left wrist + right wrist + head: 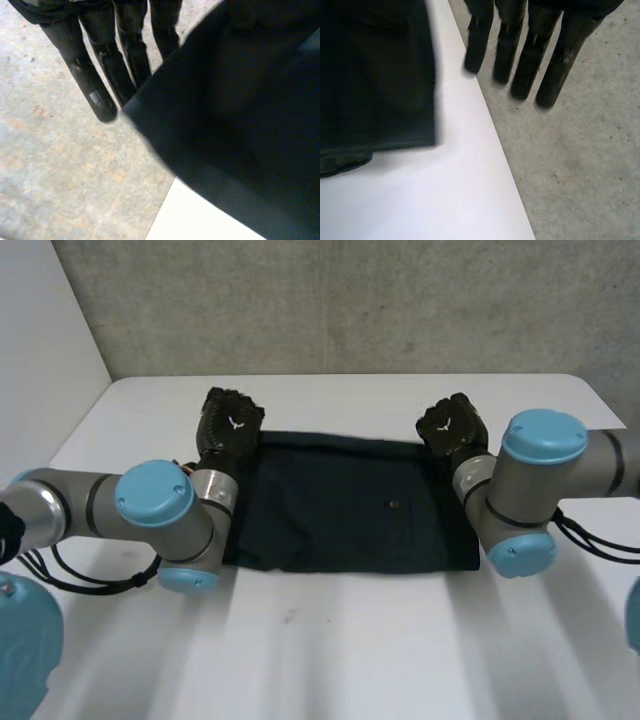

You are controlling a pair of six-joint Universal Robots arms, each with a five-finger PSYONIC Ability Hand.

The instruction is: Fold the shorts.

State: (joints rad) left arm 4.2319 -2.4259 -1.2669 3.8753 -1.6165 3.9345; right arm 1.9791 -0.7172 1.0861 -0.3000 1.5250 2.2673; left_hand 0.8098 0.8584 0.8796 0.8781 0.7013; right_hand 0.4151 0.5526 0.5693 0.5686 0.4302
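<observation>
Soft, even light, seemingly from overhead; faint shadow on the table (445, 200) beside the shorts (375, 75).

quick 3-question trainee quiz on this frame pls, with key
1. True or false: the right hand grips the shorts.
2. Which part of the shorts is the left hand nearest? A) a far corner B) the middle C) the near edge
3. Fill in: the shorts lie on a ___ table.
Key: 1 true, it holds them by a far corner; 2 A; 3 white.
</observation>
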